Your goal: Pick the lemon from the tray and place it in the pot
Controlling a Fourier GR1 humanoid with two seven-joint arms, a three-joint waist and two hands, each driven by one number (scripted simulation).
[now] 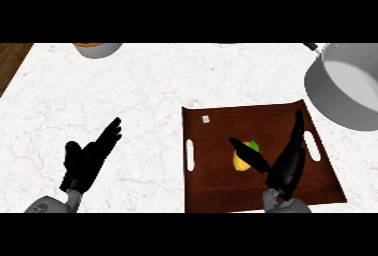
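Note:
A yellow lemon with a green end [244,157] lies near the middle of the dark brown tray [221,125]. My right hand [288,160] hovers over the tray with its fingers straight toward the far edge and its thumb reaching across the lemon's right side; it is open. The grey pot [341,95] stands at the far right, beyond the tray's corner, partly cut off by the view's edge. My left hand [88,157] is held open above the white counter at the lower left, fingers pointing up and right.
A grey bowl with something orange in it [97,49] sits at the far edge, left of centre. A small white tag [206,119] lies on the tray's far left corner. Brown wood [11,60] shows past the counter's left edge.

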